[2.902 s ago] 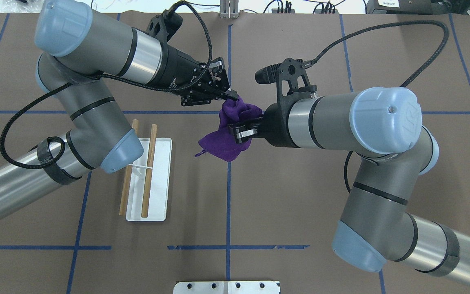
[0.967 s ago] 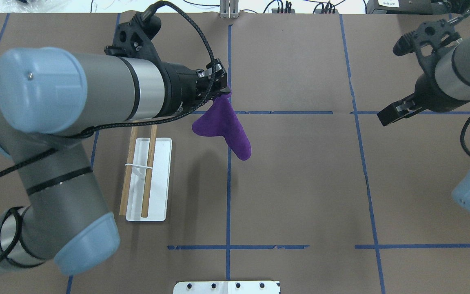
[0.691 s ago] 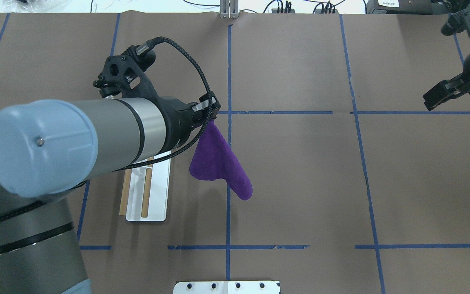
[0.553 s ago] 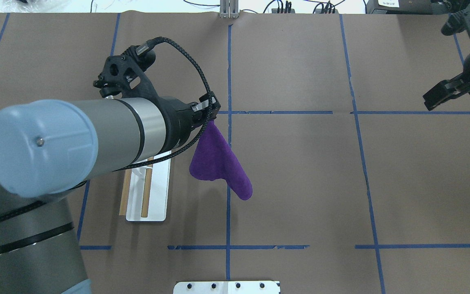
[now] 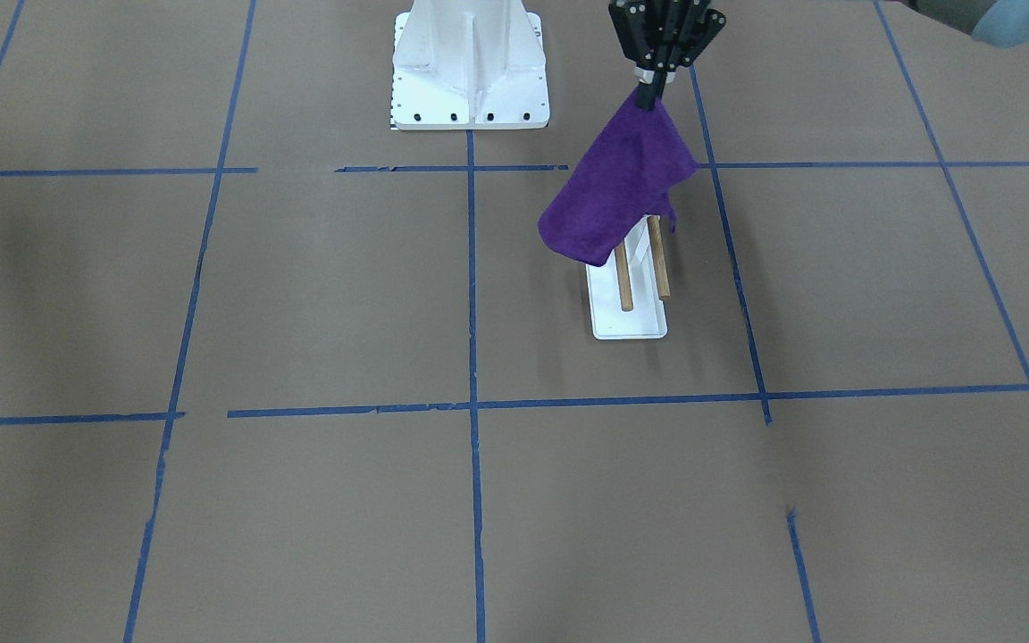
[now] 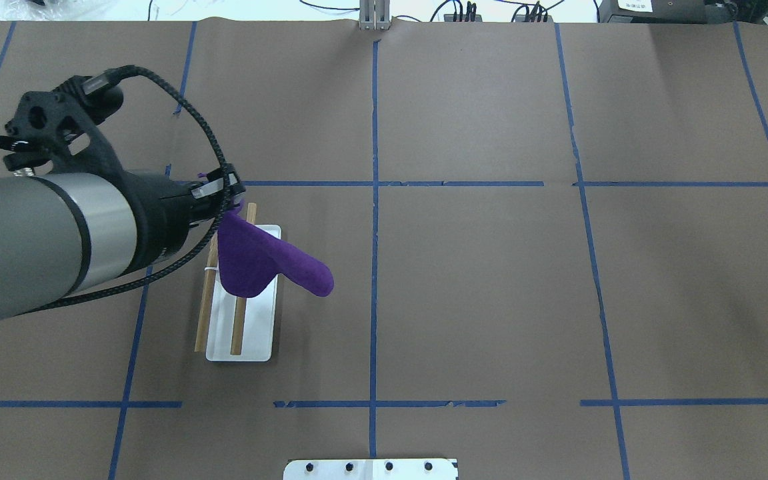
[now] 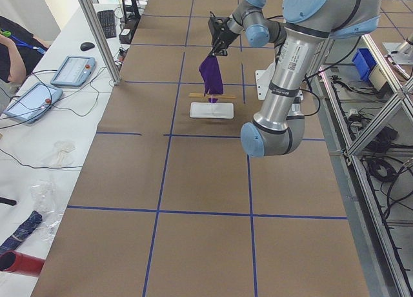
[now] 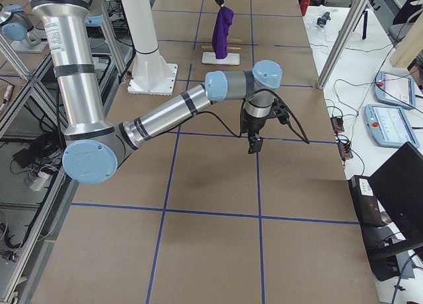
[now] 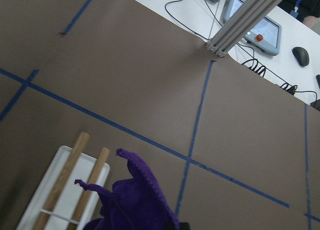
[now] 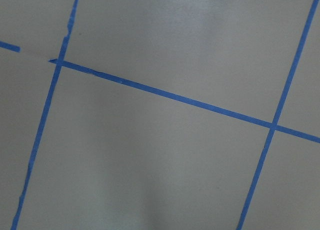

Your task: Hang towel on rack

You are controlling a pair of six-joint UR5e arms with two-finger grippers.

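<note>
My left gripper (image 6: 227, 197) is shut on one corner of the deep-purple towel (image 6: 257, 263). The towel hangs limp from it above the far end of the rack (image 6: 254, 337), covering part of the two wooden dowels (image 6: 239, 327). In the front-facing view the gripper (image 5: 653, 89) holds the towel (image 5: 622, 192) over the rack's white base (image 5: 631, 323). The left wrist view shows the towel (image 9: 135, 205) next to the dowels (image 9: 62, 185). My right gripper (image 8: 254, 144) hangs over bare table far from the rack; I cannot tell whether it is open or shut.
The large white bolted pedestal (image 5: 470, 71) stands at the robot's base, also at the overhead view's bottom edge (image 6: 371, 469). Brown paper with blue tape lines covers the table. Tablets and cables lie on a white table along its side opposite the robot.
My left arm has carried the hanging towel leftward from the table's middle to above the rack. My right arm has drawn away to the right, out of the overhead view.
</note>
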